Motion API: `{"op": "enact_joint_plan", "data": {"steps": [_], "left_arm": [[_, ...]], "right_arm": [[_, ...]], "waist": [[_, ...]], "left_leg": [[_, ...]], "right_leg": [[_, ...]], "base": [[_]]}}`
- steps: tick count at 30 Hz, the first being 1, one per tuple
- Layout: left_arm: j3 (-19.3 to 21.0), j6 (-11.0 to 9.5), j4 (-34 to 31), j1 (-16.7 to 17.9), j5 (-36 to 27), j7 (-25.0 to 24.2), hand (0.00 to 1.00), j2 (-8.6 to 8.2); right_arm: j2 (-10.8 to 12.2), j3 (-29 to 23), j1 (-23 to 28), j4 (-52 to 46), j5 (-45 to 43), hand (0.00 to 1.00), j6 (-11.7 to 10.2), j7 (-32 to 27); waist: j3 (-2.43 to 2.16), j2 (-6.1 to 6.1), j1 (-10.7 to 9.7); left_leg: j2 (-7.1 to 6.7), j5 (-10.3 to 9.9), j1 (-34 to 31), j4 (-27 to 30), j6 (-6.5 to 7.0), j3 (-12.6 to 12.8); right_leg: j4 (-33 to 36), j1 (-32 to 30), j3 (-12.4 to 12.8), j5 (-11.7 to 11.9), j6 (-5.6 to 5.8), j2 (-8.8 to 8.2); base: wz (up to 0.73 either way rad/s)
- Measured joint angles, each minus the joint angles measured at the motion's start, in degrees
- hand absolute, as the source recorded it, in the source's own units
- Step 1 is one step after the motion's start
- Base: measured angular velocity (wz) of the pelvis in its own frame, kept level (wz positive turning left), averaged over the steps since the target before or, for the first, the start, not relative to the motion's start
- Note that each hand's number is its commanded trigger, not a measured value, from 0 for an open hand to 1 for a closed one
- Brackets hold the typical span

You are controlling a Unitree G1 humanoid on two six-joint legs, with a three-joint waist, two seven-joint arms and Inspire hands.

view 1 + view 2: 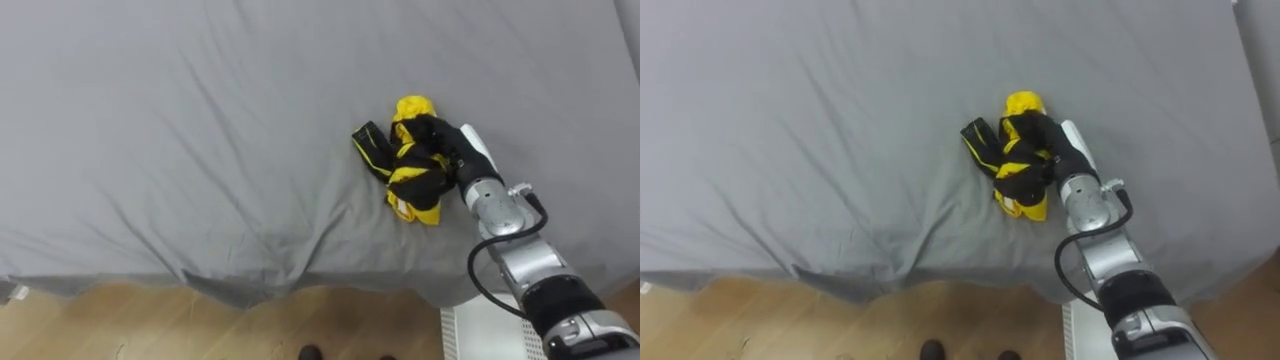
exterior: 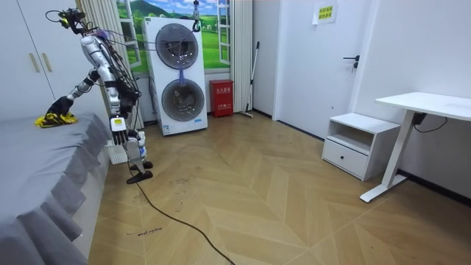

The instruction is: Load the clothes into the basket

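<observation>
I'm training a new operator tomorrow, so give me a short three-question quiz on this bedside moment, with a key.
1. True or false: the garment lies in a basket.
2. Which of the robot's hands is at the garment? A) the left B) the right C) both
3. Fill in: the garment is yellow and ____.

Key:
1. False. It lies on the grey bed sheet.
2. B. The right hand reaches it from the lower right of the eye views.
3. Black.
</observation>
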Motion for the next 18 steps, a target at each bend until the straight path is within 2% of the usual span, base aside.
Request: {"op": "enact_joint_plan", "data": {"steps": [18], "left_arm": [[0.1,0.1,0.3,0.0,0.0,-1.2,0.0,0.25]], "right_arm": [[0.0,0.2,1.5,0.0,-1.7,1.0,0.3,3.2]], "waist": [[-0.32,-0.15,-0.3]], "left_leg": [[-0.12,0.2,0.1,0.3,0.24,0.1]], "right_leg": [[0.7,-0.1,0.0,0.0,-0.08,-0.33]], "base": [[0.0]]}}
